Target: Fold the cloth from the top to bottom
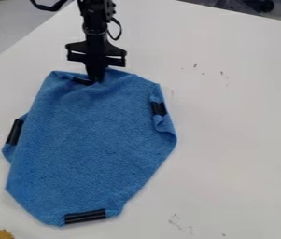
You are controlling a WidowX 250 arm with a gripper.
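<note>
The gripper (96,78) hangs down at the top edge of the blue cloth (83,144), left of the middle in the camera view. Its fingers are together, pinching that edge, and small creases run from the spot. The cloth lies spread on the white surface. Black strips mark it near the gripper, at the left and right sides and along the bottom edge. Both side strips sit on small turned-over parts of the cloth.
The white table (236,116) extends around the cloth, with a few dark marks on it. At the bottom left corner lies an orange-brown object (1,234) beside part of something clear. The table's left edge runs diagonally at the upper left.
</note>
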